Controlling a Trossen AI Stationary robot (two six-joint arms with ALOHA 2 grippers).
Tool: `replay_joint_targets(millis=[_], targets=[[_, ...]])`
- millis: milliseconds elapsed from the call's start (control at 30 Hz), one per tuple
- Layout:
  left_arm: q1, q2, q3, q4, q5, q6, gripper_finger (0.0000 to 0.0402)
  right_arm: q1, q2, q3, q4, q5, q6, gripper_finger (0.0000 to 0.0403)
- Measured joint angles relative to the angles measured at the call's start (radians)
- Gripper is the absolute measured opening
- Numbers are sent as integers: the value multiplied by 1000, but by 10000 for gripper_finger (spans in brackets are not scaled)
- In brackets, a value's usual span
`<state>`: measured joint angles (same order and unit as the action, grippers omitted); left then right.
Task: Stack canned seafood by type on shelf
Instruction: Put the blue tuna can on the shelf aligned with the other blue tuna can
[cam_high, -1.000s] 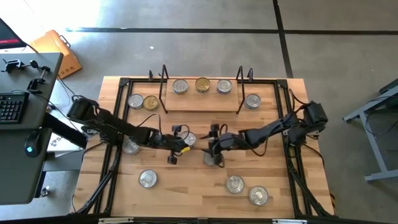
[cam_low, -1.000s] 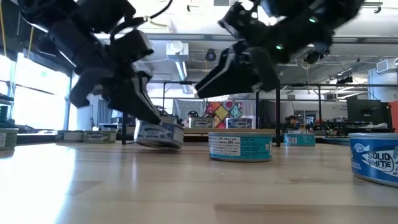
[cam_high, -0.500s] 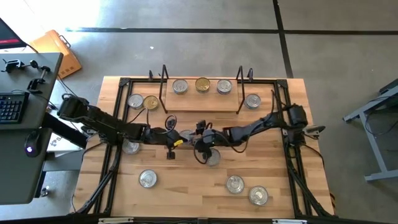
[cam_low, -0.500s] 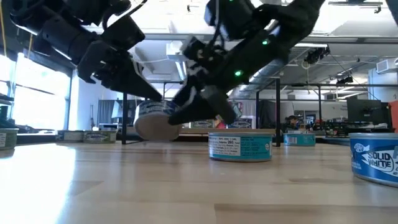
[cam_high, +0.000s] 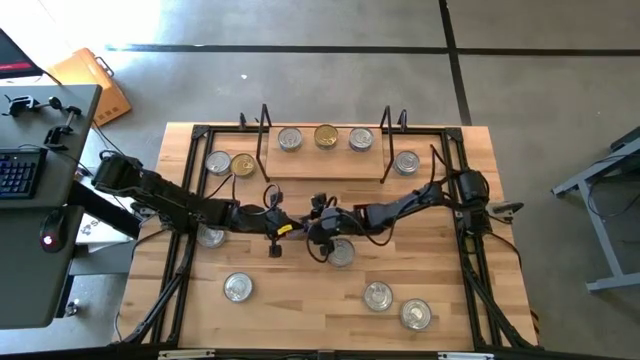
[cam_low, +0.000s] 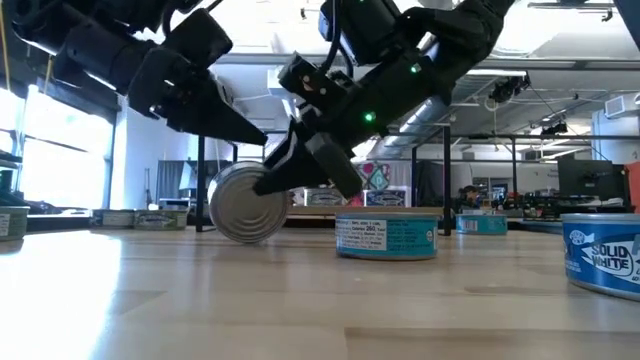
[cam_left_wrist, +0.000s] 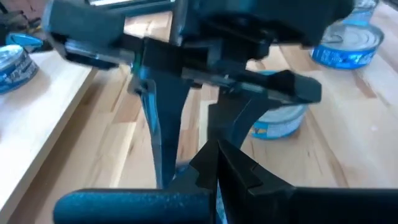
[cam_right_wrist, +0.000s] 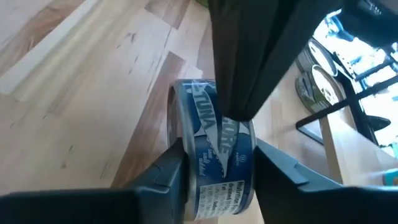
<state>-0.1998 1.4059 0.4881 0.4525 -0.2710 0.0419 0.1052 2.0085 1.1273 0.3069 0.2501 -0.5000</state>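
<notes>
Just in front of the shelf (cam_high: 325, 165), both grippers met over one tin, a handover by my reading. Low down, the tin (cam_low: 245, 203) stood on edge, clamped by the right gripper. Right wrist showed the right gripper (cam_right_wrist: 214, 168) straddling it.

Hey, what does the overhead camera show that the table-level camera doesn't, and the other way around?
Only the overhead view shows the shelf holding three tins in a row, a gold-topped tin in the middle, and loose tins scattered across the table.

Only the table-level view shows the tilted tin standing on its edge, flat face to the camera, and the teal label on a nearby tin.

Both show the left gripper and right gripper meeting at mid-table around that tin.
</notes>
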Motion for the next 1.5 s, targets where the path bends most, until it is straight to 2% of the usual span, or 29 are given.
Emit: replay_joint_targets(millis=[133,233,333,400,567,667,800,1000,1100,1267,1500], targets=[[-22,-28,-1,-14,-35,20,1,-1,-2,1,-23,8,5,122],[-67,-73,-1,-52,-192,21,1,13,-26,1,-84,84,6,122],[-125,-113,-1,-102,-382,20,0,39,-90,-4,-227,218,25,122],[-159,-122,-1,-119,-465,12,0,55,-158,-4,-346,317,55,122],[-207,-94,-1,-122,-501,-59,0,52,-312,-8,-659,639,177,122],[-221,-53,-1,-94,-502,-93,0,27,-361,-51,-744,729,212,122],[-228,16,-1,-12,-502,-73,0,-43,-374,-131,-677,700,208,122],[-218,111,0,180,-506,21,0,-146,-355,-210,-440,683,99,122],[-211,140,0,248,-506,50,0,-177,-346,-224,-422,666,73,122],[-199,156,0,279,-501,56,0,-213,-348,-220,-441,563,78,123],[-200,156,0,285,-499,49,0,-217,-344,-222,-464,556,127,215]])
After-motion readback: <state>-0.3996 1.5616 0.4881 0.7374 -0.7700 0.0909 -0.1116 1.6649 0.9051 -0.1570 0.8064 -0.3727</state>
